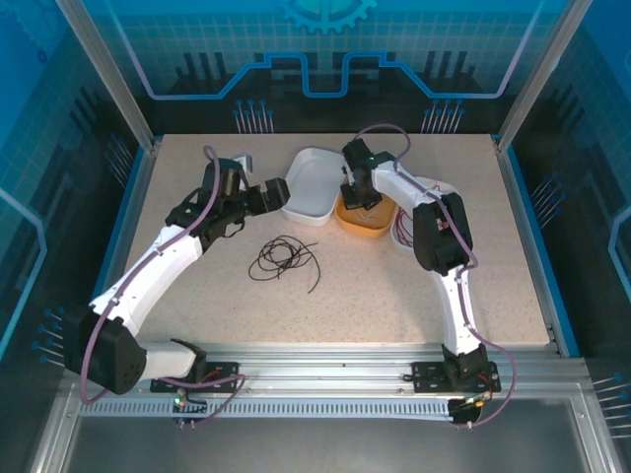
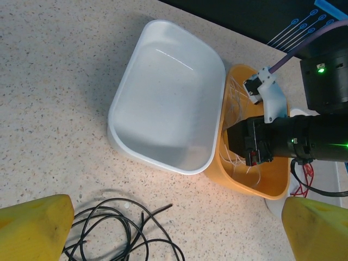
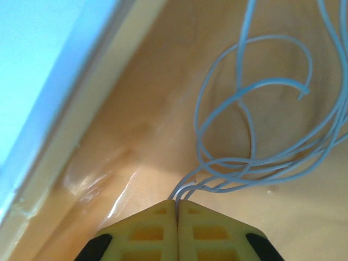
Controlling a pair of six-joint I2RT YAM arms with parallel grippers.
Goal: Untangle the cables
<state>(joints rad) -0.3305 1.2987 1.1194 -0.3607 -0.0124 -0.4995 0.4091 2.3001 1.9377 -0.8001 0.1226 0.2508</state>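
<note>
Thin black cables lie in loose loops on the table, also seen at the bottom of the left wrist view as black cables. White cables curl inside the orange bin. My right gripper reaches down into that bin and is shut on strands of the white cables at its fingertips. My left gripper hovers above the table beside the white tray, open, its yellow fingers wide apart with nothing between them. Red wires show past the orange bin.
An empty white tray sits at the back centre, touching the orange bin. Another white container stands right of the orange bin, under the right arm. Bare table lies in front and to the right. Metal frame posts stand at the table's corners.
</note>
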